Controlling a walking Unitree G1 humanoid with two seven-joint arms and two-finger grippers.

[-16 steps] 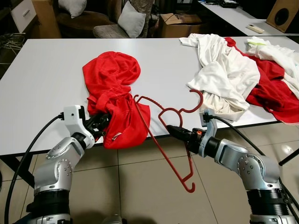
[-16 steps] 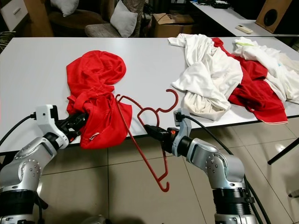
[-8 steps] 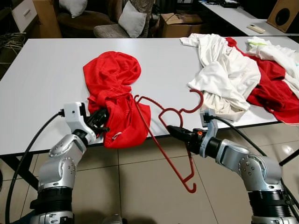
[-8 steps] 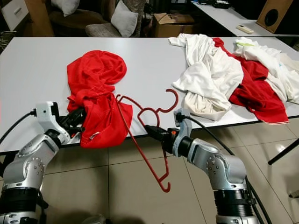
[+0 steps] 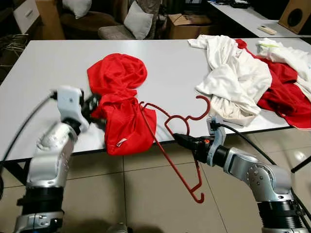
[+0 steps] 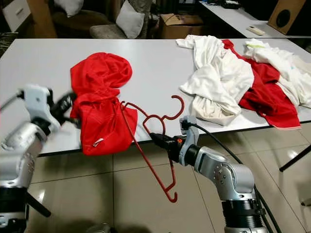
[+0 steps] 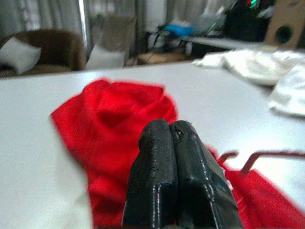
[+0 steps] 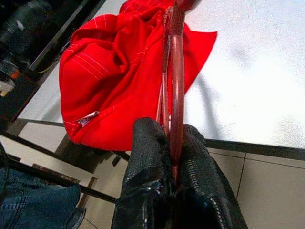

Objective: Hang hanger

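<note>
The red hanger (image 5: pixel 171 141) hangs tilted off the table's front edge, its hook curling up over the tabletop and one end in front of the red garment (image 5: pixel 121 104). The right gripper (image 5: pixel 179 139) pinches the hanger's wire between its closed fingers, just below the table (image 5: pixel 43 68) edge. Beyond it to the left, the left gripper (image 7: pixel 174 157) is raised beside the red garment, fingers pressed together and empty. To the right gripper's far side lies a heap of white and red clothes (image 5: pixel 243 80).
</note>
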